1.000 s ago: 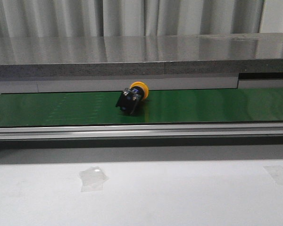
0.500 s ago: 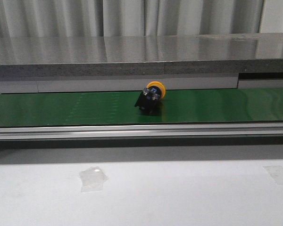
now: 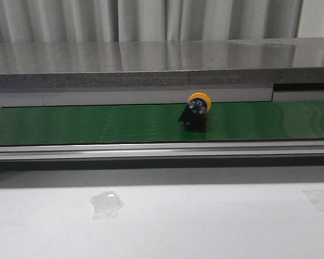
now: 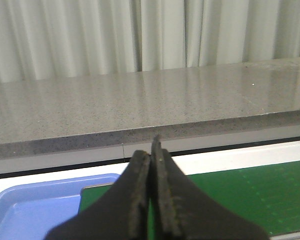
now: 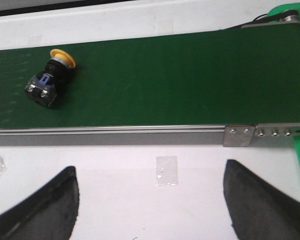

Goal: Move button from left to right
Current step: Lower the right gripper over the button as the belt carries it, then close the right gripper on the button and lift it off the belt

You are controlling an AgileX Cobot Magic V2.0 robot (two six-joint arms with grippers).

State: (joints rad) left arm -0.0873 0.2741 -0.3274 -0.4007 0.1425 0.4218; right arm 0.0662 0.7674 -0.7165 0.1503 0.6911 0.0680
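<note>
The button (image 3: 195,110) lay on its side on the green conveyor belt (image 3: 70,124), a little right of the middle of the belt as the front view showed it, its yellow head turned toward the far edge and its black body toward the near rail (image 3: 151,150). Neither arm was touching it. The left pincer (image 4: 151,165) was shut with nothing between its fingers, pointed over the belt's left end beside a blue tray (image 4: 35,210). The right pincer (image 5: 150,200) stood wide apart and empty above the white table (image 5: 140,165), on the near side of the rail, with the button (image 5: 49,80) well off to one side of it on the belt. A strip of clear tape (image 5: 166,170) lay on the table between its fingers. In my judgement the transfer was only part done: the button had not reached the belt's right end, which appeared in the right wrist view only, and no grasp had been made. The belt was running, carrying the button to the right. Remaining work: bring the button to the right side and, if required, lift it off with the right pincer.
</note>
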